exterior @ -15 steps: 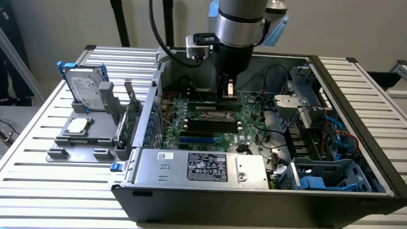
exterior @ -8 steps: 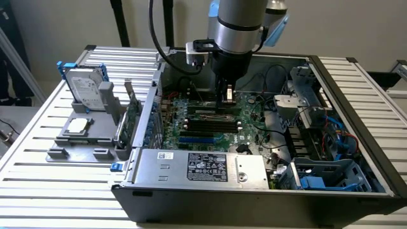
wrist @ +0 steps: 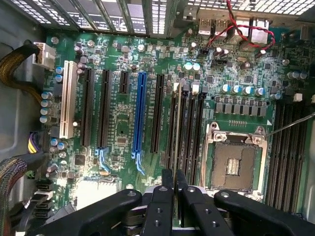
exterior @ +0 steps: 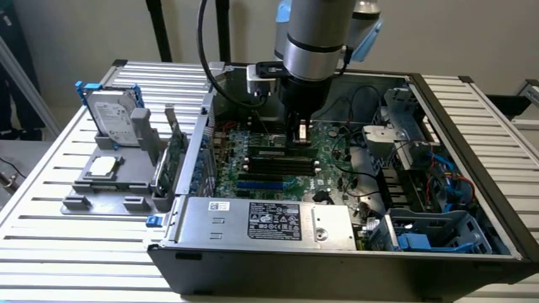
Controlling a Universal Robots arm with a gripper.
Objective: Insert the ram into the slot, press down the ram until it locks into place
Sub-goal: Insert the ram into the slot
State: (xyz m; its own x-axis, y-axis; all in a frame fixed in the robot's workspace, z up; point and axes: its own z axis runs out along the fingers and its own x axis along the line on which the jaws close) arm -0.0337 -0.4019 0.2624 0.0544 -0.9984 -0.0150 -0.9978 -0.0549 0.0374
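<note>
My gripper [exterior: 299, 140] hangs straight down inside the open computer case, over the bank of black memory slots [exterior: 282, 163]. Its two black fingers [wrist: 166, 183] stand close together, shut on the ram [wrist: 177, 123]. In the wrist view the ram shows edge-on as a thin pale strip. That strip runs along the second slot [wrist: 189, 128] of the parallel group beside the CPU socket. In the exterior view the ram [exterior: 300, 132] shows as a small piece between the fingers, just above the board. I cannot tell whether its lower edge sits in the slot.
A long blue slot [wrist: 140, 113] and black expansion slots lie beside the memory bank. The square metal CPU socket [wrist: 235, 164] is on the other side. The power supply [exterior: 269, 221], drive cage [exterior: 438, 230] and cables crowd the case. A hard drive [exterior: 113, 117] and green card [exterior: 174, 151] stand outside.
</note>
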